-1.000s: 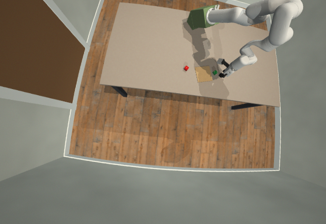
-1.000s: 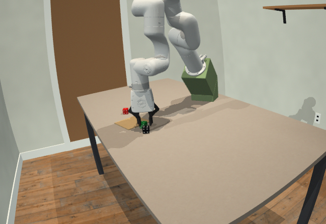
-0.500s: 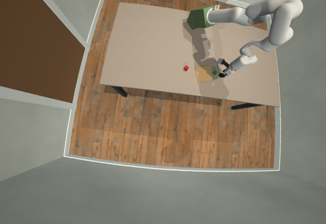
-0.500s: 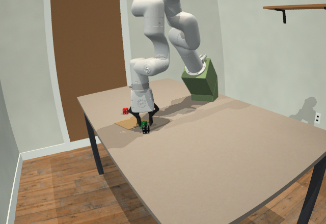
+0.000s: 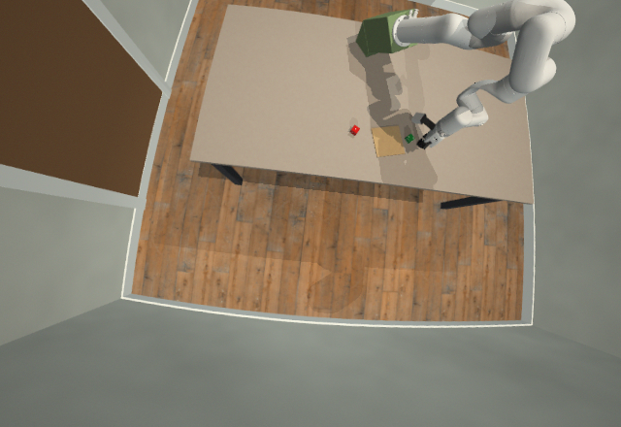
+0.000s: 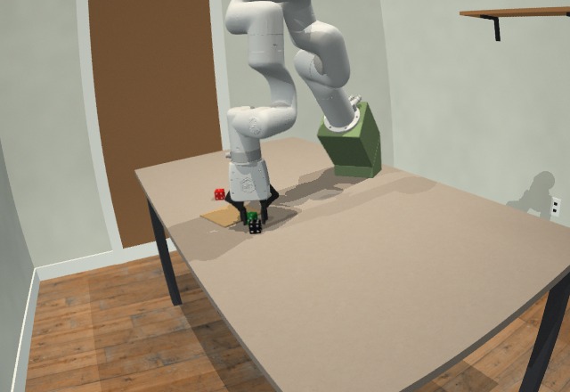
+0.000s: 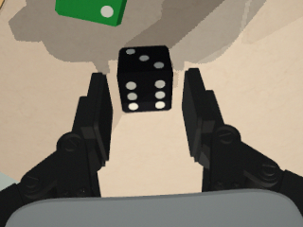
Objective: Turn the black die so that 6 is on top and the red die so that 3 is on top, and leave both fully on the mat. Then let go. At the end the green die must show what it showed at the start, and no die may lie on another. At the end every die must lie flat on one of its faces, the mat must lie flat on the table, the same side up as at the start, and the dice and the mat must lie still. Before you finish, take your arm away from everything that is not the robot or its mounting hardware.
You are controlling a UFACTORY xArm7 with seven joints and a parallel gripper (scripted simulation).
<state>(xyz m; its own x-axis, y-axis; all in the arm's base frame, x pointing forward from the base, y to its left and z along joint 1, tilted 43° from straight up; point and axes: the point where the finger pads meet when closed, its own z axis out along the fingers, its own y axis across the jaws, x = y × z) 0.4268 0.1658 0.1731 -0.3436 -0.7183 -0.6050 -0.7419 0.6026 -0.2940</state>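
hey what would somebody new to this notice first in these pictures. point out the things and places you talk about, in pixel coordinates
Probably the big white arm (image 5: 531, 56) (image 6: 266, 33), arching from its green mount (image 5: 370, 36) (image 6: 347, 148) over the table. Next, the bright red die (image 5: 355, 130) (image 6: 219, 193), off by itself beyond the tan mat (image 5: 387, 142) (image 6: 223, 216). Up close, the black die (image 6: 255, 226) (image 7: 144, 80) stands out, framed by the gripper's open fingers.

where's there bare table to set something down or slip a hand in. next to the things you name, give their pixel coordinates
Bare table lies left of the red die (image 5: 355, 130) (image 6: 219, 193) in the top view, and right of the gripper (image 5: 420, 131) (image 6: 254, 221) (image 7: 147, 73) toward that end. It is crowded around the gripper, where the black die (image 6: 255, 227) (image 7: 145, 80), green die (image 5: 408, 138) (image 6: 251, 216) (image 7: 90, 10) and mat (image 5: 387, 142) (image 6: 223, 216) sit close together.
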